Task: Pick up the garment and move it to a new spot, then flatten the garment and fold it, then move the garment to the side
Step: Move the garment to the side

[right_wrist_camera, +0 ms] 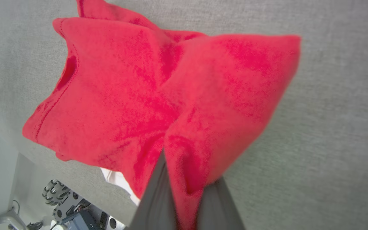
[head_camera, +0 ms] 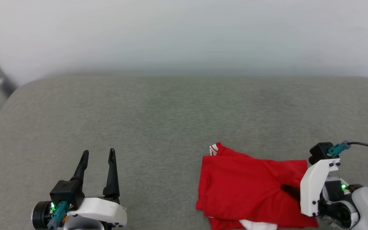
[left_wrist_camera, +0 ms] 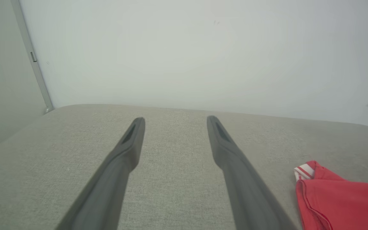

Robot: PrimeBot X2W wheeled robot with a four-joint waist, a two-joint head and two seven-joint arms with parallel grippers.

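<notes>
Two right fingers (right_wrist_camera: 153,204) clamped on the red garment (head_camera: 244,185), left fingers (head_camera: 111,175) spread wide — well apart from it

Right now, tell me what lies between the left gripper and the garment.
Just bare grey cushion lies between the left gripper and the garment, as the head view shows.

A cushioned surface (head_camera: 158,121) covered in grey-beige woven fabric carries everything here. Its far edge is softly rounded and so is its far-left corner. Directly on it lies the garment (head_camera: 248,188), a folded red bundle. The cloth around the garment is bare on its left and far sides. A striped red-white trim (head_camera: 213,149) sticks out at the garment's far-left corner, and a bit of white fabric (head_camera: 257,225) peeks from under its near edge.
</notes>
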